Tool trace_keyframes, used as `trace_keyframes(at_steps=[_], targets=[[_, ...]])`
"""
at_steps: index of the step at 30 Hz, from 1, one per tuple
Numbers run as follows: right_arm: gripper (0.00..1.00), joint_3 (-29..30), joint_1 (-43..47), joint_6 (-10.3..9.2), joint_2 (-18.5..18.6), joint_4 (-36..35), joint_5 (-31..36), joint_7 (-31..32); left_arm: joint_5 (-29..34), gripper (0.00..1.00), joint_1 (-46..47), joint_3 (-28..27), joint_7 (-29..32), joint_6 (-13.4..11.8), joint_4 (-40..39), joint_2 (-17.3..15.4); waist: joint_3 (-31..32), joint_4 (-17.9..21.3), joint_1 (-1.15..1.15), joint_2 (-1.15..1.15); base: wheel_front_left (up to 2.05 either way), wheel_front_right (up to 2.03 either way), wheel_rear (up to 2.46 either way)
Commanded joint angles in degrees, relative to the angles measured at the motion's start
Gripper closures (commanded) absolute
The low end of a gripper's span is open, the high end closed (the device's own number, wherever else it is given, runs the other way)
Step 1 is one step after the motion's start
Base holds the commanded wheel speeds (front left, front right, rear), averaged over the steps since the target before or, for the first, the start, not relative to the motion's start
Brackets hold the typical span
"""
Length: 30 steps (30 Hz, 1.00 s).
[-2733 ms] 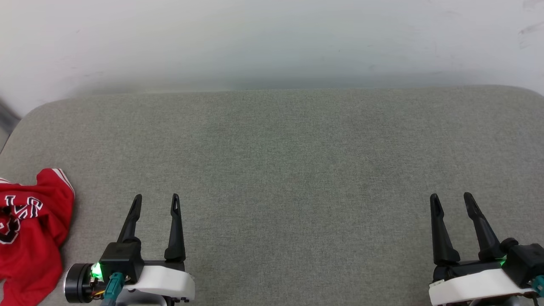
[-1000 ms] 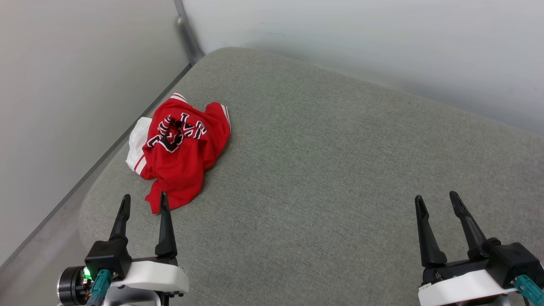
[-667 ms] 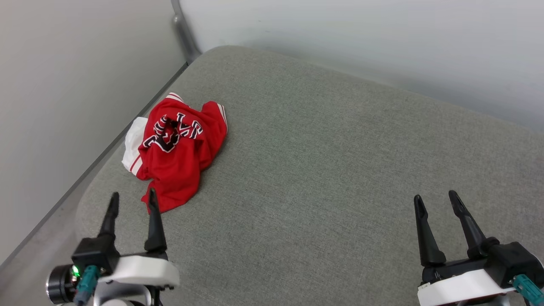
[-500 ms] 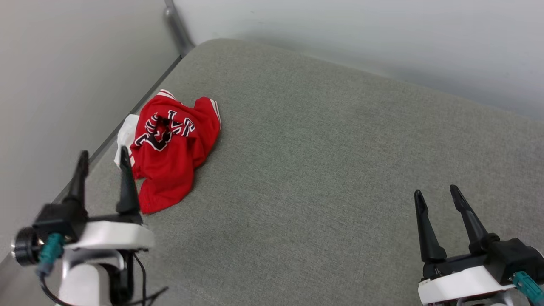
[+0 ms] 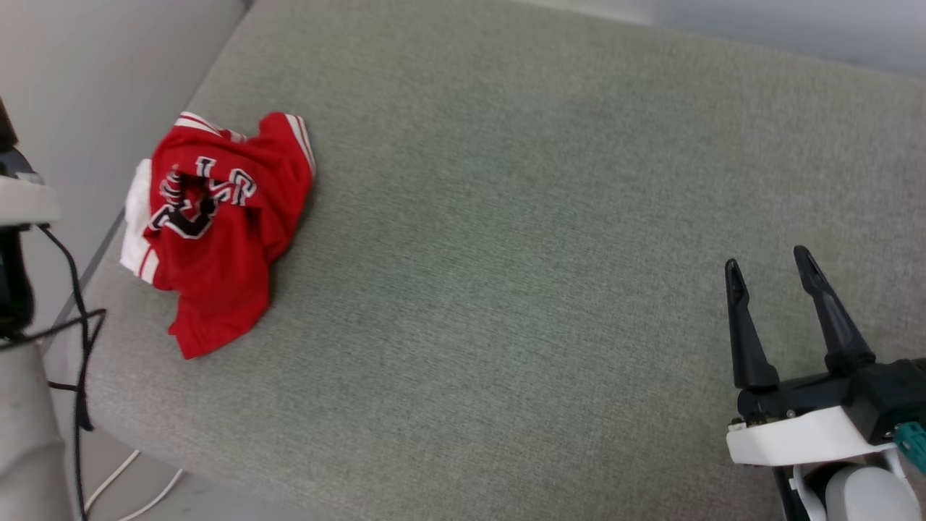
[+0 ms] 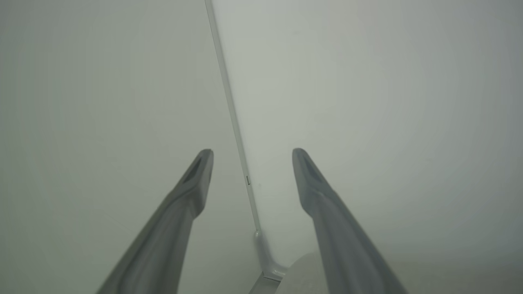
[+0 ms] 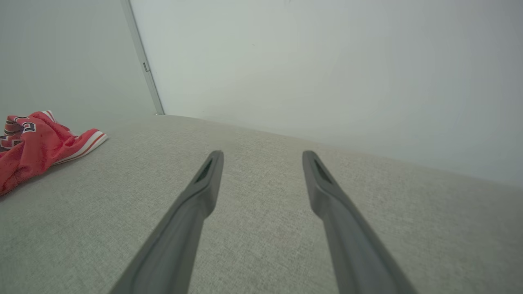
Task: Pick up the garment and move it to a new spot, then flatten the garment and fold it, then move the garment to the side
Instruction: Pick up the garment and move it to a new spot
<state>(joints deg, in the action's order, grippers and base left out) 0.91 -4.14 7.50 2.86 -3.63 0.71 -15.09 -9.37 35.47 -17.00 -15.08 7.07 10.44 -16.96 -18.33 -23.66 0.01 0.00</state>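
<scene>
The garment (image 5: 217, 217), a red jersey with white sleeve trim and black white-outlined letters, lies crumpled near the left end of the grey cushioned surface (image 5: 506, 217). The right wrist view catches it at the far left (image 7: 32, 143). My right gripper (image 5: 767, 259) stands open over the surface's right part, far from the garment, with nothing between its fingers (image 7: 262, 153). My left gripper (image 6: 252, 152) is open and empty, raised and pointing at the corner where two pale walls meet. Part of my left arm (image 5: 18, 210) shows at the head view's left edge, left of the garment.
A pale wall runs close along the surface's left end, with a metal corner strip (image 6: 233, 122). Dark and white cables (image 5: 76, 347) hang by my left arm, down past the surface's near left corner. Another wall (image 7: 327, 61) stands behind the surface.
The head camera has turned left and tipped down, so the whole picture has shifted. My left arm has lifted and swung out to the left. The garment lies as before.
</scene>
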Motion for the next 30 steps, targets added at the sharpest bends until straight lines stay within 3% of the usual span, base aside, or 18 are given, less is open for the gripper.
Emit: trace_keyframes(at_steps=[1,5,7,12,18,25,28,30], targets=[[0.0,0.2,-1.11,-0.02,0.03,-0.51,0.71,-0.11,-1.32,0.0,1.57,0.76,-0.13,0.27,2.64,-1.64,-2.77,1.57,-0.01,0.0,0.0,0.0,0.0],[0.0,0.88,-2.0,-0.02,0.02,-1.54,1.25,-0.11,-8.05,0.0,5.33,7.98,3.03,0.27,9.27,-7.75,-5.02,2.3,-0.01,0.0,0.0,0.0,0.0],[0.0,1.02,-2.31,-0.02,0.02,-1.92,1.54,-0.11,-12.29,0.0,7.25,12.51,6.66,0.26,12.63,-12.59,-6.15,2.61,-0.01,0.0,0.0,0.0,0.0],[0.0,0.91,-3.37,-0.02,0.03,-2.61,2.4,-0.11,-25.58,0.0,9.63,25.49,18.93,0.26,16.8,-20.12,-8.68,3.4,-0.01,0.0,0.0,0.0,0.0],[0.0,1.02,-4.45,-0.02,0.03,-3.03,3.29,-0.11,-40.31,0.0,10.02,37.02,34.71,0.29,17.89,-26.3,-10.76,4.44,-0.01,0.0,0.0,0.0,0.0],[0.0,0.81,-5.61,-0.02,0.44,-3.65,4.23,-0.11,-50.89,0.0,11.49,45.44,44.49,0.3,22.18,-28.05,-13.03,5.94,-0.01,0.0,0.0,0.0,0.0],[0.0,0.71,-6.06,-0.02,0.59,-3.83,4.35,-0.11,-53.99,0.0,11.95,47.87,47.87,0.3,25.04,-27.25,-13.92,6.62,-0.01,0.0,0.0,0.0,0.0],[0.0,0.75,-6.46,-0.02,0.67,-3.98,4.4,-0.11,-55.41,0.0,11.13,52.48,51.43,0.31,28.35,-25.45,-14.75,7.22,-0.01,0.0,0.0,0.0,0.0]])
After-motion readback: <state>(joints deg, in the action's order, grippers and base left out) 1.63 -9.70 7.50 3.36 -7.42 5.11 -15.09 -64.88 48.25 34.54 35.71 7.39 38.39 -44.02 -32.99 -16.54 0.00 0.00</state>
